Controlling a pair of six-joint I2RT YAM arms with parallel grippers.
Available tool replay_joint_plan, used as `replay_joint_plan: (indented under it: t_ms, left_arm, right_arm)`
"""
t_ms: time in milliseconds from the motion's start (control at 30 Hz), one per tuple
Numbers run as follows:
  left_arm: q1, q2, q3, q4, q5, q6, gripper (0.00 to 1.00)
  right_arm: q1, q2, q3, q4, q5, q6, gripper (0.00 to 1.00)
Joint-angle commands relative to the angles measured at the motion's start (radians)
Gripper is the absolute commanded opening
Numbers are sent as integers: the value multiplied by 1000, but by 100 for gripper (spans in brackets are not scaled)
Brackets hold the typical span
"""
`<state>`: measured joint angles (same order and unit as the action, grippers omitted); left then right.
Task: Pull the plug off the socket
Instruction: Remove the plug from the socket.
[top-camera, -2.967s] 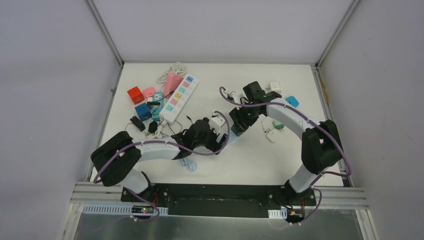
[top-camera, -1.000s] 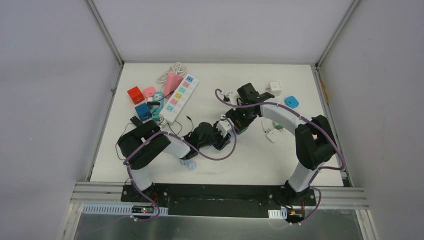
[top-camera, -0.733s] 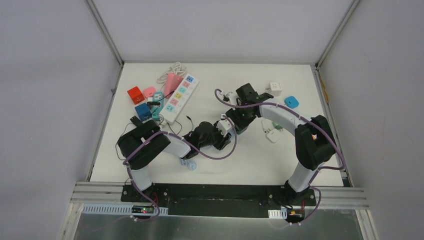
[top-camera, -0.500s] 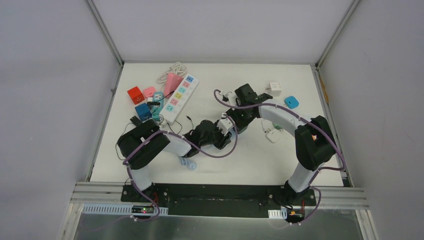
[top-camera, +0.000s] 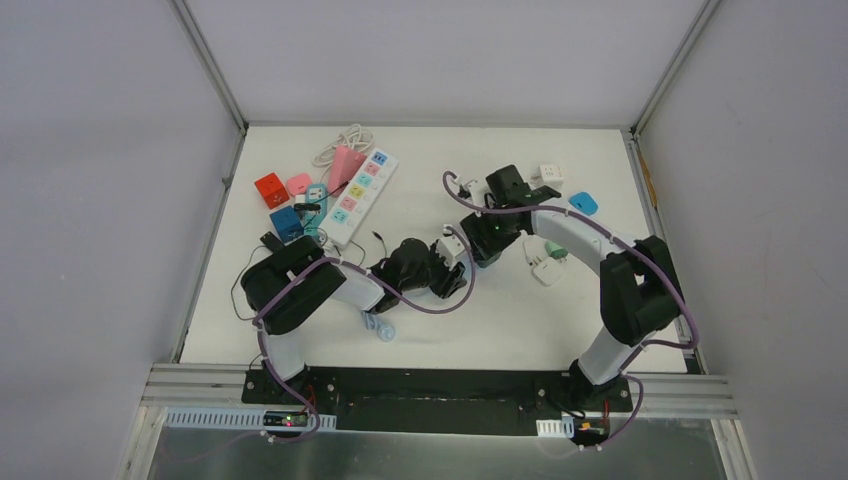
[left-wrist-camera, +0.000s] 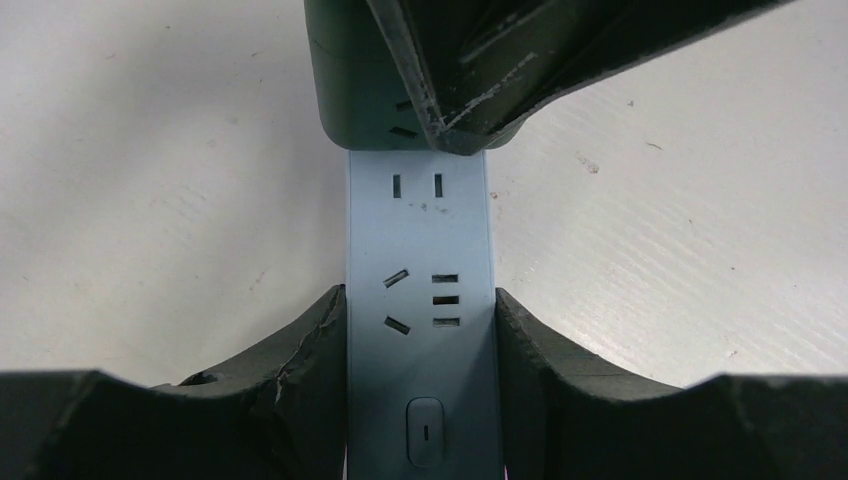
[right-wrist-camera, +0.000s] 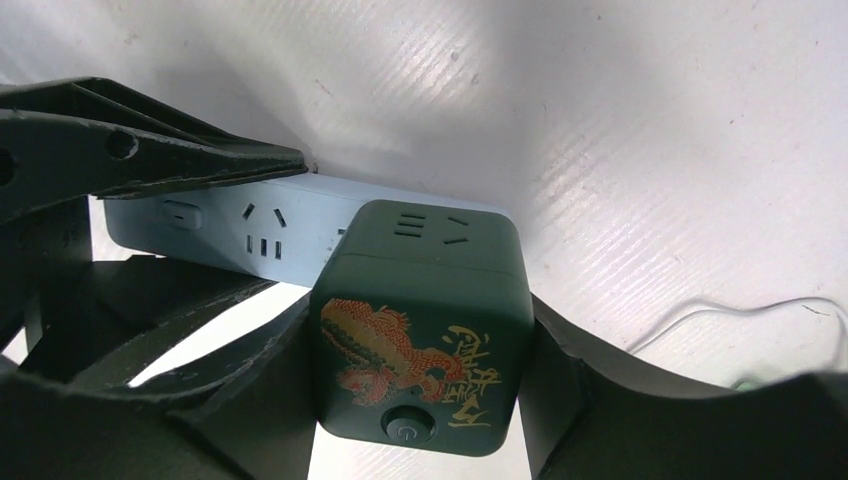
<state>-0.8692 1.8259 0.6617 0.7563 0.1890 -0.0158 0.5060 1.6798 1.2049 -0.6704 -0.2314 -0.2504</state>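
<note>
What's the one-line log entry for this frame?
phase: pre-pull | left gripper: shut on power strip | right gripper: shut on green cube plug | plug: seated at strip end

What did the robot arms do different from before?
The right gripper still has its fingers closed on the green cube. The left gripper closed on the strip, and the cube is still plugged into it.
</note>
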Motion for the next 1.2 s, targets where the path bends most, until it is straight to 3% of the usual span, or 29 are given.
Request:
replay_joint_plan:
  t_ms: [0, 167, 367, 467, 567, 700, 833, 1167]
  left_arm:
    - [27, 37, -7, -111, 12, -32, 0]
    - [40, 50, 6, -126, 8, -34, 0]
    - [54, 73, -11, -91, 23, -46, 0]
    - [59, 84, -9, -86, 37, -47, 0]
    - [63, 84, -2, -100, 45, -47, 0]
    - [67, 89, 13, -115, 51, -51, 0]
    - [67, 89, 18, -124, 47, -50, 0]
    - [74, 91, 20, -158, 52, -29, 0]
  right_arm:
    - [86, -74, 9, 25, -47, -27, 0]
    - [157, -33, 37, 4, -32, -31, 0]
    - [-10, -78, 24, -34, -157, -54, 0]
    - [-30, -92, 16, -37, -191, -49, 0]
    - [-1, -73, 24, -31, -173, -42, 0]
    - [123, -54, 16, 3, -3, -59, 0]
    - [150, -39, 33, -23, -63, -62, 0]
    - [-116, -79, 35, -52, -272, 8, 0]
